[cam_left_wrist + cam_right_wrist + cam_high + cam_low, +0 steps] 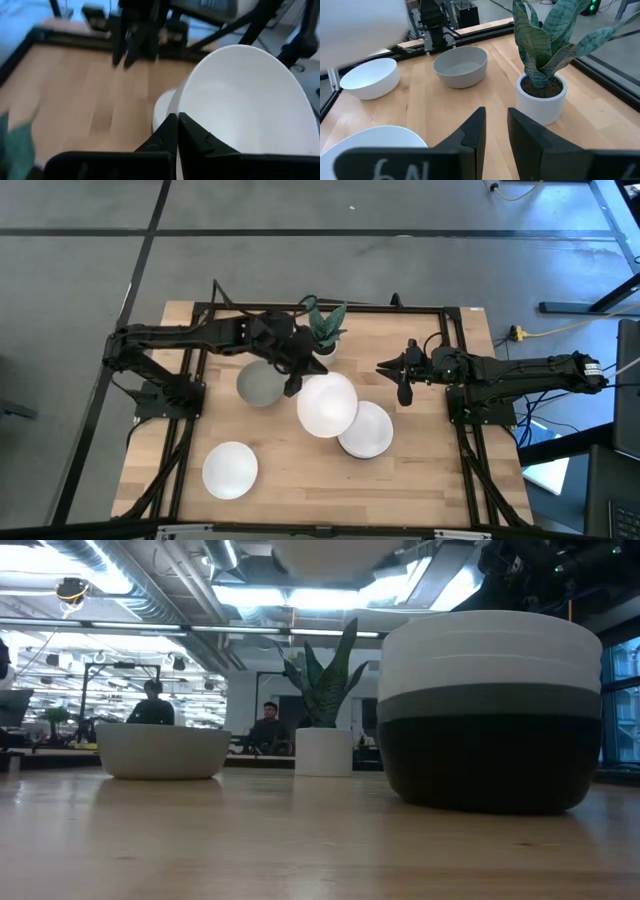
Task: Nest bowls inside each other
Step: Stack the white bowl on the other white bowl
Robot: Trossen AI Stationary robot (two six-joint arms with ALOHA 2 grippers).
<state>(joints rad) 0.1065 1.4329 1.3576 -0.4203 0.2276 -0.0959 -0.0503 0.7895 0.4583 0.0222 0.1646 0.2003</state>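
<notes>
A: We are holding a white bowl [327, 404] in the air with the left gripper [292, 387], fingers pinched on its rim, just above and beside the stack [365, 430] near the table's middle.

B: Are we gripping it well?

A: We are pinching only a thin edge, and the bowl looks smooth, stiff and probably slippery, so it may swing or slide. It also looks breakable if dropped.

B: And the right gripper [402, 383]?

A: We are keeping it idle over the table's right side, fingers slightly apart, holding nothing.

B: What are we leaving?

A: A grey bowl [261, 383] near the plant pot [324, 346] and another white bowl [230, 470] toward the front left.
</notes>
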